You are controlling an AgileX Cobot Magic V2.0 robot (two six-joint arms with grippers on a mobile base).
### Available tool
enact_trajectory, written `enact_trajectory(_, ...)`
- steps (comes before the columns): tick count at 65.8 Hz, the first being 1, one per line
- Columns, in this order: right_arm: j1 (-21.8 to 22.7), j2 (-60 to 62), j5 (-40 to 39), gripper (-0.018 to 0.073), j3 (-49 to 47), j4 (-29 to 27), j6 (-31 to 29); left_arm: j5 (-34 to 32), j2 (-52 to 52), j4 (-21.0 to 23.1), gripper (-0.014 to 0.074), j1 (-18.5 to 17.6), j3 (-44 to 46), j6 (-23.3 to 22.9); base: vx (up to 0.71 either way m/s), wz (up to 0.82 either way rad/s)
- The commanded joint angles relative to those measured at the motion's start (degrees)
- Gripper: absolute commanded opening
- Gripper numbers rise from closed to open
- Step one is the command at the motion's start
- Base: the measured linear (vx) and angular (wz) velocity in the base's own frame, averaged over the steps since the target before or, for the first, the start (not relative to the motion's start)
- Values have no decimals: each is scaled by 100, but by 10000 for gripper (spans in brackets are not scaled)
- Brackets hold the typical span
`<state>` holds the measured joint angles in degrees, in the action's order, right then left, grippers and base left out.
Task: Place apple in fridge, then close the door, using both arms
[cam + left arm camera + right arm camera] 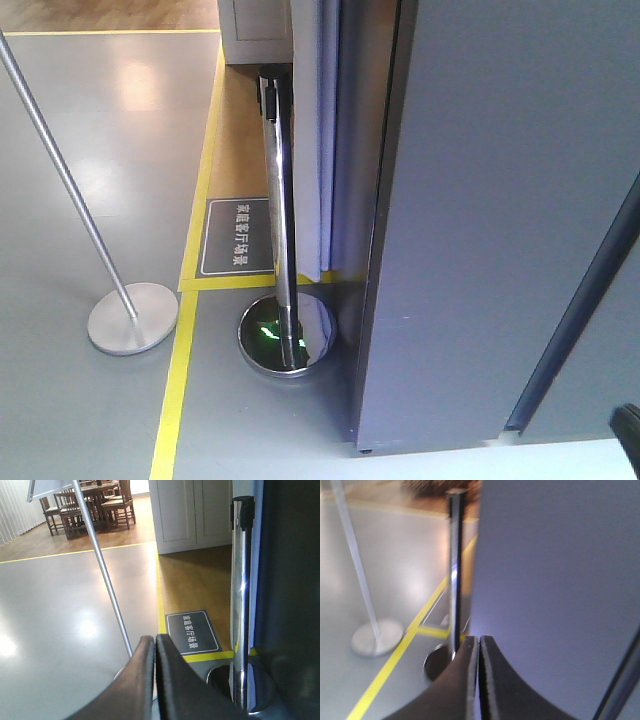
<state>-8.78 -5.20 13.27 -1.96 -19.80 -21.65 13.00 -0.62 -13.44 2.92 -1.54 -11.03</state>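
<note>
**One floor sign is showing readable text**

A dark grey floor sign with a thin white border is lying on the brown floor strip, just inside the yellow tape line. It is carrying white Chinese characters in a single row, reading 家庭客厅场景. The same sign is appearing in the left wrist view, beside the chrome post. Nothing else readable is showing; the right wrist view is giving no text.
</note>
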Motion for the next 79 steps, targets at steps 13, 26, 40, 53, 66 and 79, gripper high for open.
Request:
enact_trajectory(13,34,601,-754,-3,423,2792,3277,-437,-91,32,-8,-30,-86,-28,0,0)
enact_trajectory(26,335,607,-797,-3,426,3103,3639,-437,-91,32,-8,-30,-86,-28,0,0)
enact_trajectory(40,417,607,-865,-3,415,3072,3743,-437,-91,32,-8,-30,-86,-28,0,0)
enact_trajectory(53,417,607,-1076,-3,415,3072,3827,-437,-91,32,-8,-30,-86,-28,0,0)
enact_trajectory(66,434,607,-1089,-3,415,3072,3827,-437,-91,32,-8,-30,-86,-28,0,0)
enact_trajectory(79,763,611,-1099,-3,415,3072,3875,-437,-91,32,-8,-30,-86,-28,0,0)
